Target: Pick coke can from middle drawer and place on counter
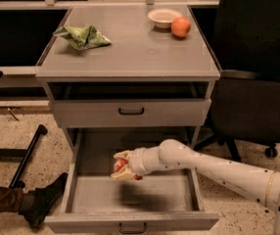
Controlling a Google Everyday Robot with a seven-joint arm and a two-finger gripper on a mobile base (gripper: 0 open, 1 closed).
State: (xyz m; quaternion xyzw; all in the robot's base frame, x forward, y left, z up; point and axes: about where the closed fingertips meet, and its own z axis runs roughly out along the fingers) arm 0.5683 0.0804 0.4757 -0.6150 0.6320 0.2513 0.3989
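Ok so the big thing here is the grey metal cabinet with its flat grey worktop (130, 53). Under it there's a shut grey upper drawer front (130, 112), and below that the wide grey metal middle drawer (83, 195) is pulled out toward the near side.

A black office chair (257, 82) sits off to the right. The white robot arm (203, 163) reaches in from the near right, low over the tray.

The pincer (123, 165) hangs above the drawer floor around the middle, with a shadow under it. Its cream fingers are closed around the small red coke can (120, 165), so the can is in its grip, not on the tray. I honestly can't tell which way the can's long axis runs.

Key bit imo: the worktop is up and farther back from the pincer, and that upper drawer front is in between. I'd guess it needs to pull nearward first, then go up and over.

Also up top: a crumpled green bag (81, 36) far left, a white bowl (163, 16) and a round orange (180, 27) far right.
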